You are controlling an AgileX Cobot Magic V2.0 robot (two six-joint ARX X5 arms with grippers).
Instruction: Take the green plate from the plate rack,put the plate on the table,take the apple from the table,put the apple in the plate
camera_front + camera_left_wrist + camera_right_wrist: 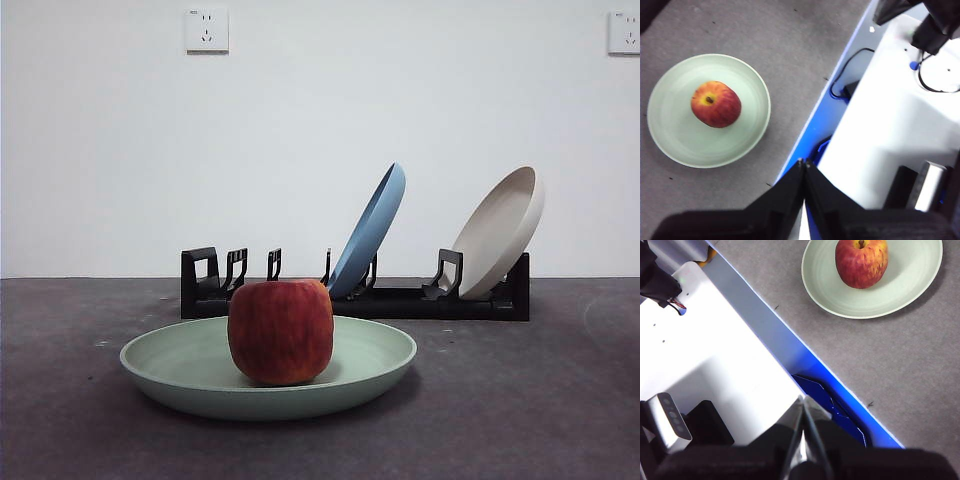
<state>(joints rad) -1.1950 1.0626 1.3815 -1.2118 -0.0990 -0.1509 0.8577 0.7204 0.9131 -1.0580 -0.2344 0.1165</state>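
Grey table, both tools closed, empty.

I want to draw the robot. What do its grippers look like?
Both are black. The left gripper and the right gripper each have two flat, wedge-shaped jaws that narrow to thin tips. The jaws look matte and plain, with no markings. No cables show on the jaws themselves.

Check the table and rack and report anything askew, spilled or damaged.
Nothing stands out. The apple sits upright in the green plate, which lies flat on the table. Behind it, the blue plate and beige plate lean in the plate rack slots. No spills or breakage show.
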